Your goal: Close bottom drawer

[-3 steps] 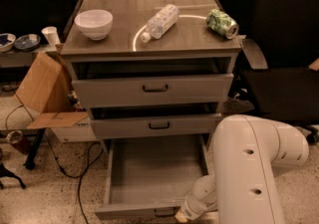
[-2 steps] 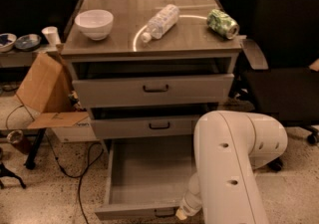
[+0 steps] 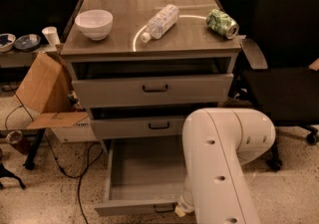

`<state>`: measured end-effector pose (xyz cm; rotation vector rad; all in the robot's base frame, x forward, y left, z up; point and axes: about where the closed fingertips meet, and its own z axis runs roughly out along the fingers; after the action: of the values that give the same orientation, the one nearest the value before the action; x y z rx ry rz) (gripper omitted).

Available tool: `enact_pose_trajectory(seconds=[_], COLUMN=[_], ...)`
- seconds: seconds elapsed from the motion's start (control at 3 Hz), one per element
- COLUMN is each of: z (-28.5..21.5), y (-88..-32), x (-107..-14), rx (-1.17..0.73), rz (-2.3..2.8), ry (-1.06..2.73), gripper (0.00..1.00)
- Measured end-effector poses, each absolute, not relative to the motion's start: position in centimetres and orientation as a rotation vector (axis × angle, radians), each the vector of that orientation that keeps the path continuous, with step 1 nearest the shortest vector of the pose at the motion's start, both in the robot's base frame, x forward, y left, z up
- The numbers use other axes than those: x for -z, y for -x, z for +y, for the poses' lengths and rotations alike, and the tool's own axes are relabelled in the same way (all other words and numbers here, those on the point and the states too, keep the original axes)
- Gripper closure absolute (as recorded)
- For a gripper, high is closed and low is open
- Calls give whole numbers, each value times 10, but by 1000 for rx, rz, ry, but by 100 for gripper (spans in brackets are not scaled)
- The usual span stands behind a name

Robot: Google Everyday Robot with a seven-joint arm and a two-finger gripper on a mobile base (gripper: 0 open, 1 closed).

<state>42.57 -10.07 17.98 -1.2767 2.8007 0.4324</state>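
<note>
The bottom drawer (image 3: 142,170) of the grey cabinet (image 3: 149,91) is pulled far out, and its plain grey inside shows. Its small dark handle (image 3: 164,208) sits on the front panel at the bottom edge of the view. My white arm (image 3: 219,163) reaches down over the drawer's right side. My gripper (image 3: 180,211) is low at the drawer's front, just right of the handle, and the arm hides most of it. The two higher drawers stand slightly out, each with a dark handle.
On the cabinet top lie a white bowl (image 3: 93,23), a plastic bottle (image 3: 159,21) on its side and a green can (image 3: 222,23). A black chair (image 3: 286,68) stands at the right. A cardboard box (image 3: 47,98) and cables (image 3: 82,178) lie on the floor at the left.
My arm has swung left and now covers more of the drawer's right side. The gripper stays by the front panel. The drawer is about as far out as before.
</note>
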Motion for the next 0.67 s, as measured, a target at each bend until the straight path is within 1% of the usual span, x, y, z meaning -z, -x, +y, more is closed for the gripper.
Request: enact_pose_trajectory(seconds=[0.33, 0.67], z=[-88, -87], y=[-449, -452], x=[-182, -182], rx=[-365, -352], rz=[2769, 2763], ry=[1326, 1335], gripper=[94, 67])
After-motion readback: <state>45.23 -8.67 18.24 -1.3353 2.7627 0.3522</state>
